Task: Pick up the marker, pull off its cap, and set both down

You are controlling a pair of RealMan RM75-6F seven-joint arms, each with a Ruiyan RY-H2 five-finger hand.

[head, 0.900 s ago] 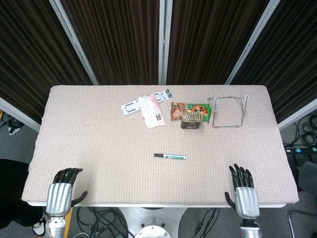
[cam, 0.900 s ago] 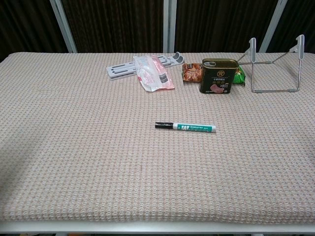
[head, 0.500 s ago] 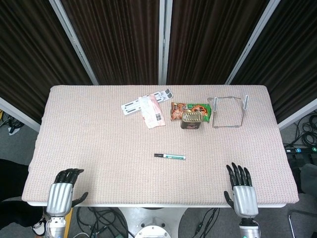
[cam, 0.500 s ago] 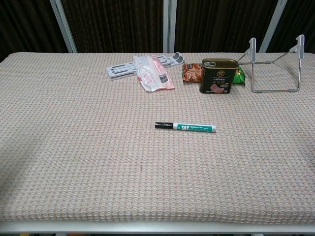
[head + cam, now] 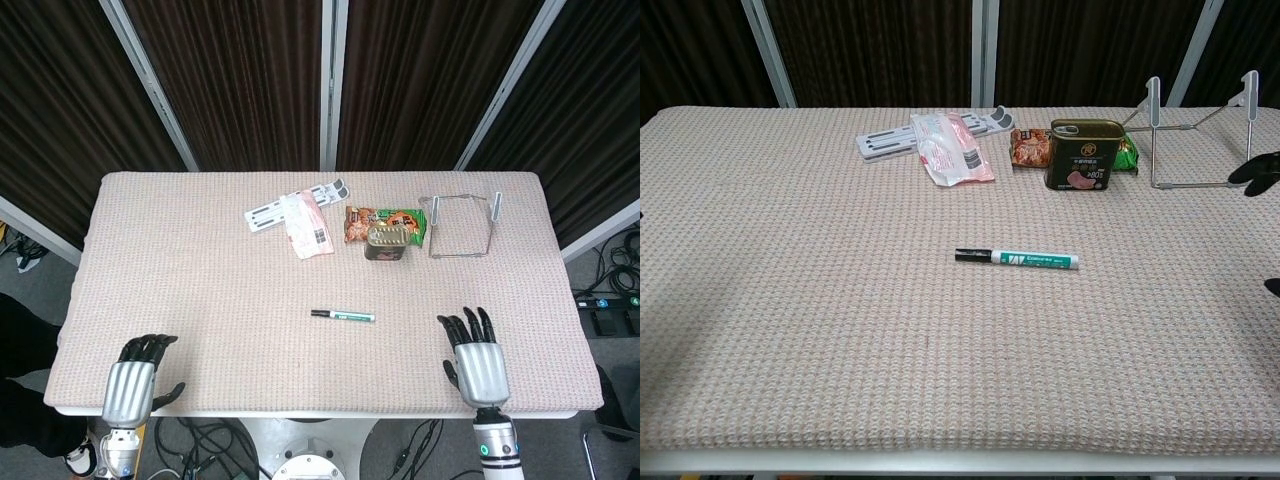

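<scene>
A green and white marker [image 5: 343, 316] [image 5: 1018, 259] with a black cap on its left end lies flat near the middle of the table. My right hand [image 5: 474, 361] hovers over the near right part of the table with its fingers spread and nothing in it; in the chest view only its dark fingertips [image 5: 1257, 168] show at the right edge. My left hand [image 5: 135, 382] stays at the near left table edge, fingers apart and empty. Both hands are well away from the marker.
At the back of the table [image 5: 200, 280] lie a white flat tool [image 5: 270, 210], a pink packet [image 5: 308, 229], a snack bag [image 5: 385, 222], a tin can [image 5: 385, 242] and a wire stand [image 5: 462, 226].
My right hand has moved forward and leftward over the table, and its fingertips now enter the chest view. My left hand has shifted slightly forward. The marker has not moved.
</scene>
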